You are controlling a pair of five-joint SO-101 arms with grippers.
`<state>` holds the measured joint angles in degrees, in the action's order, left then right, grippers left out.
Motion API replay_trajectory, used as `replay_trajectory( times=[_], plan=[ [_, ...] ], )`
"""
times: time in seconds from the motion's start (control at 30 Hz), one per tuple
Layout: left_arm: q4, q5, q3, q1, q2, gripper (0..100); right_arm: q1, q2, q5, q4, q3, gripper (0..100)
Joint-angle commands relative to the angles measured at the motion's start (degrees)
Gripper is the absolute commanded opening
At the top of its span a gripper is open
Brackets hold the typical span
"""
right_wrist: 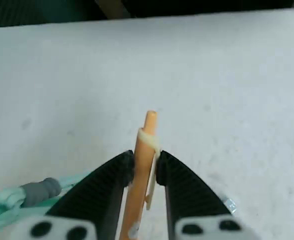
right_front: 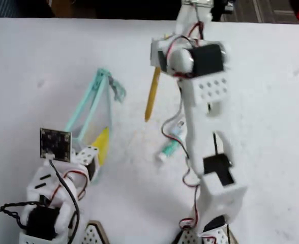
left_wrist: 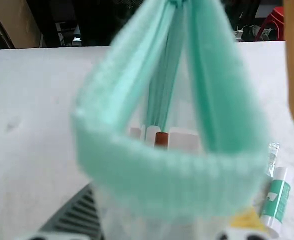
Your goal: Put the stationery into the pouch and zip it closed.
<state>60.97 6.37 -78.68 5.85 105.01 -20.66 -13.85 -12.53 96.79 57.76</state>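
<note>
A clear pouch (right_front: 91,109) with a teal zipper band lies on the white table, its mouth (left_wrist: 172,170) standing wide open. My left gripper (right_front: 93,155) is at the pouch's near end and looks shut on its edge. Inside the pouch lie white and red items (left_wrist: 161,139). My right gripper (right_wrist: 146,157) is shut on an orange pen (right_wrist: 143,150), held above the table just right of the pouch (right_front: 152,94). A teal and white glue stick (right_front: 170,146) lies on the table beside the right arm.
A yellow piece (right_front: 102,144) shows at the pouch's near end by the left gripper. The pouch's grey zipper pull (right_wrist: 37,192) sits close to the right gripper. The table's far edge (right_front: 88,19) runs along the back; open table lies at the right.
</note>
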Motion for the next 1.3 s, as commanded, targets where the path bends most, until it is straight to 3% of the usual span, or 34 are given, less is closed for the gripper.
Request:
replay_trajectory(
  times=[0.0,0.27,0.63,0.87,1.27],
  plan=[
    [-0.97,0.88,-0.09,0.04,-0.31,21,-2.95,10.24,6.42,1.1,0.97,1.7],
    [-0.97,0.62,-0.18,0.13,-0.31,21,-11.03,25.71,12.13,1.1,0.97,1.7],
    [-0.97,0.53,-0.35,0.13,-0.31,21,-11.65,35.65,12.92,1.71,0.0,1.7],
    [-0.88,0.53,-0.44,0.13,-0.31,21,-11.65,41.54,12.84,1.27,-15.91,1.6],
    [-0.97,0.7,-0.44,0.13,-0.31,21,-12.97,45.49,12.84,-16.04,-20.13,1.6]
  ],
)
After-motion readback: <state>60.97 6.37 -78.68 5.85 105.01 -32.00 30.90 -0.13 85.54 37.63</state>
